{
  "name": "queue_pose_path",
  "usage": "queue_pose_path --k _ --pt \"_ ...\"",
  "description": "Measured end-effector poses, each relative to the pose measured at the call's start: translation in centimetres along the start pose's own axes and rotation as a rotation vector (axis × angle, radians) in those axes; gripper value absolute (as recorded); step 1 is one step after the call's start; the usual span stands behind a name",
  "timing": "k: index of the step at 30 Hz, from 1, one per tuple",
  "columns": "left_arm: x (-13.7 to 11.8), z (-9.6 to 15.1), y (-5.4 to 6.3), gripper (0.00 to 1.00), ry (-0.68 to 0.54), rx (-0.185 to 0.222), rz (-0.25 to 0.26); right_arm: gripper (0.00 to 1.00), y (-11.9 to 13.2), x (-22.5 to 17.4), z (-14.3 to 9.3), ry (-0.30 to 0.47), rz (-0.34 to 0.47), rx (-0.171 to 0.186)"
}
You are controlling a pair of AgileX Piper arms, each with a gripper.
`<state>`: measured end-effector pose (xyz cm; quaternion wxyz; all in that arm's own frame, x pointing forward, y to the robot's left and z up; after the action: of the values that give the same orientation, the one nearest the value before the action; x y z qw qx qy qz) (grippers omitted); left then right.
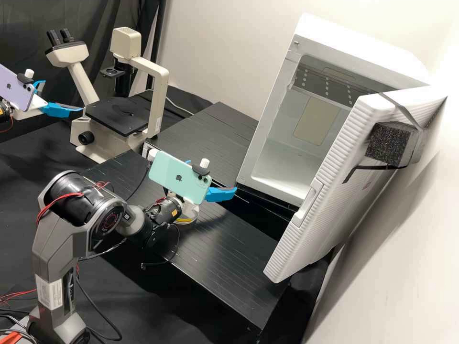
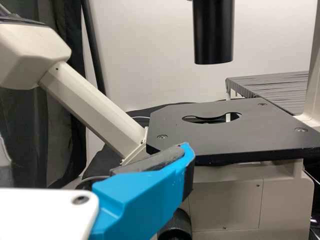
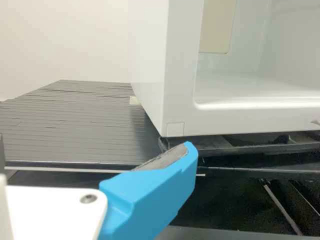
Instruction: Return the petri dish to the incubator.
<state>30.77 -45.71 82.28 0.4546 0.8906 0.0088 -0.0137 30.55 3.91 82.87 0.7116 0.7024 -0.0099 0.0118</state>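
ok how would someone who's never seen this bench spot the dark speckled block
Find the big white incubator at the right of the high view, then its ribbed door, swung open. On the door's outer face sits the chunky block, with dark straps running to it. It is dark and speckled, unlike the smooth, pale handle lower down.

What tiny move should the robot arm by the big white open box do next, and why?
Perhaps ease the right gripper back from the incubator to go for the dish: the gripper is open and seems to hold nothing, while the door is already open.
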Motion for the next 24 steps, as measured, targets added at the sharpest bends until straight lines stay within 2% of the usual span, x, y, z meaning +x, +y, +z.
queue_pose_path --k 11,14,18,20,22,24 --pt "0.0 0.0 0.0 1.0 0.0 0.0 0.0 1.0 -0.1 -0.9 0.3 -0.003 0.004 -0.001" --pt "0.0 0.0 0.0 1.0 0.0 0.0 0.0 1.0 0.1 -3.1 0.7 0.004 0.017 -0.001" --pt "0.0 0.0 0.0 1.0 0.0 0.0 0.0 1.0 0.9 -6.8 0.8 0.047 0.088 0.032" --pt "0.0 0.0 0.0 1.0 0.0 0.0 0.0 1.0 1.1 -8.6 0.8 0.075 0.121 0.037" --pt "0.0 0.0 0.0 1.0 0.0 0.0 0.0 1.0 1.0 -10.9 0.9 0.096 0.14 0.052" --pt "0.0 0.0 0.0 1.0 0.0 0.0 0.0 1.0 0.7 -12.3 0.8 0.113 0.142 0.051"
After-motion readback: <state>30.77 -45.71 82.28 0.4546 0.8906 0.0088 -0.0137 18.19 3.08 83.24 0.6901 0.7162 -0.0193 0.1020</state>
